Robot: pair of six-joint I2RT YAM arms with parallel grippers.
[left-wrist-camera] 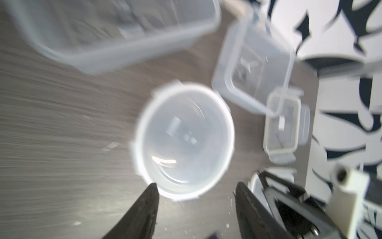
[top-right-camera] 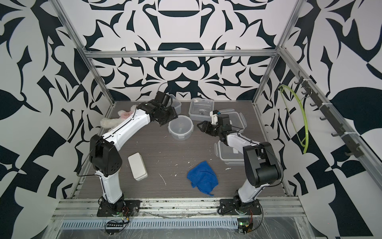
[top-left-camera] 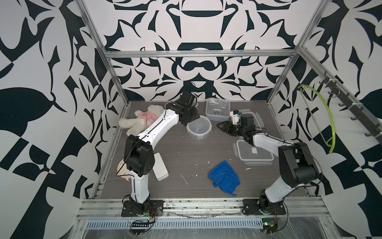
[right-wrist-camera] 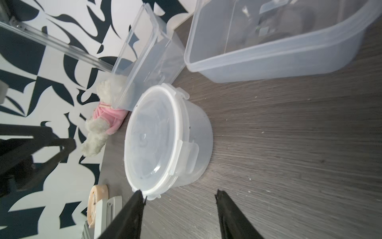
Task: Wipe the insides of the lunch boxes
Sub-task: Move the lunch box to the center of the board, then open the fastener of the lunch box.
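Your left gripper (left-wrist-camera: 196,186) hung over the lidded round lunch box (top-left-camera: 198,128) at the middle of the table (top-left-camera: 186,153), jaws partly apart and empty. Just behind it sat the open rectangular lunch box (top-left-camera: 217,109). Your right gripper (right-wrist-camera: 179,192) pointed at the round one from beside it, half open too, gripping nothing. The lidded rectangular lunch box (top-left-camera: 253,154) lay farther right, toward the front.
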